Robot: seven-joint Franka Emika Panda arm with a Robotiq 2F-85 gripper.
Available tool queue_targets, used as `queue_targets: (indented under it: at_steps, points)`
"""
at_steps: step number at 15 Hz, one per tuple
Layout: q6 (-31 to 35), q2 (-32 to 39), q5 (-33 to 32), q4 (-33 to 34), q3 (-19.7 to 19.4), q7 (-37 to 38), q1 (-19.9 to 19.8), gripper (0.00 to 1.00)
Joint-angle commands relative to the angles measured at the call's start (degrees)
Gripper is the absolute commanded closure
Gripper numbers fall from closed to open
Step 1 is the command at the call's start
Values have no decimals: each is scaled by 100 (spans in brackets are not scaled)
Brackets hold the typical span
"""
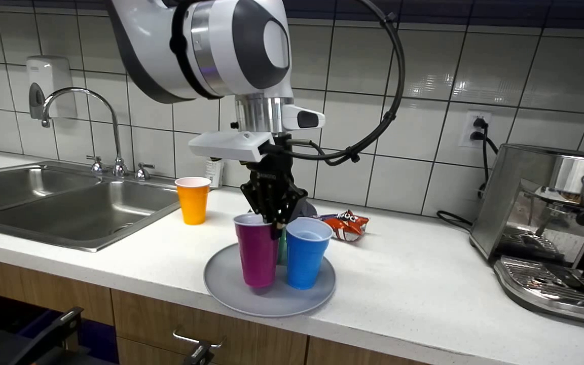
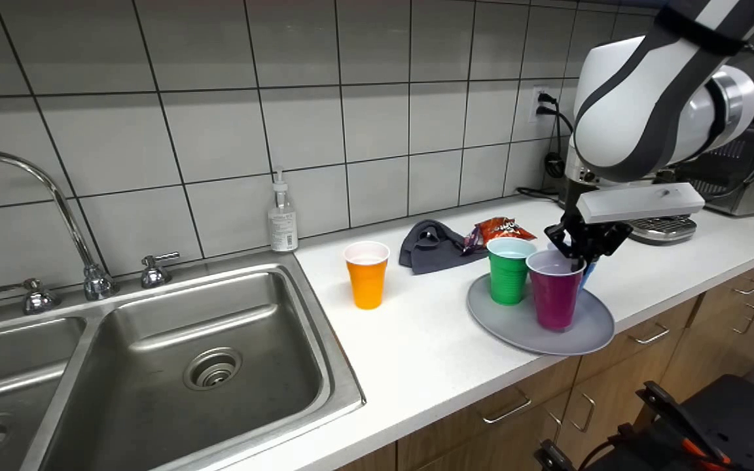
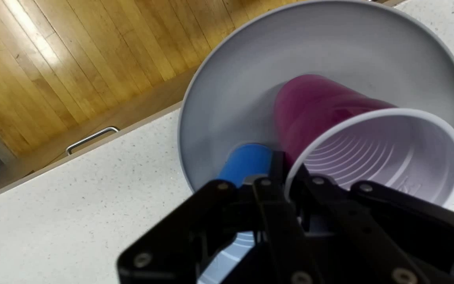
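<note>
The tool point(image 3: 290, 167) is clamped on the wall of the purple cup point(image 1: 256, 253) at its rim: 1 finger reaches down inside the cup and 1 lies outside, on the side facing the blue cup point(image 1: 304, 261). The purple cup is close to upright, mouth up, at the round gray plate point(image 1: 223, 279); whether its base touches the plate, I can't tell. The blue cup stands upright on that plate, just beside the outer finger. Behind these 2, a green cup point(image 2: 508, 278) also stands upright on the plate, which lies near the front edge of the white surface point(image 1: 398, 284), above wooden drawers point(image 1: 251, 332).

Past the plate, a dark gray cloth point(image 2: 432, 248) lies bunched, with a red snack bag point(image 1: 345, 225) just beside it. An orange cup point(image 1: 193, 203) stands upright, well apart from the plate and near the sink point(image 2: 154, 392), which has 2 basins and a tall curved faucet point(image 1: 115, 129). A pump bottle point(image 2: 283, 226) stands at the sink's back corner. Away along the surface sits an espresso machine point(image 1: 545, 223). Farthest back, the tiled wall point(image 2: 213, 144) carries an outlet point(image 1: 469, 126) with 2 plugs in it.
</note>
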Motion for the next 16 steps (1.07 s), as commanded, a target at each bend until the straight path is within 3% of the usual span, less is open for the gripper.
queue_targets:
  at_steps: [1,12,13,14,16]
  points:
    - [104,-21,-60,-38,5,135,-136,99]
    - [83,54,-83,-27,-38,161,-204,99]
    - [85,57,-92,-30,-38,167,-203,69]
    - [84,63,-94,-29,-39,169,-200,68]
    - [82,71,-92,-26,-40,174,-195,55]
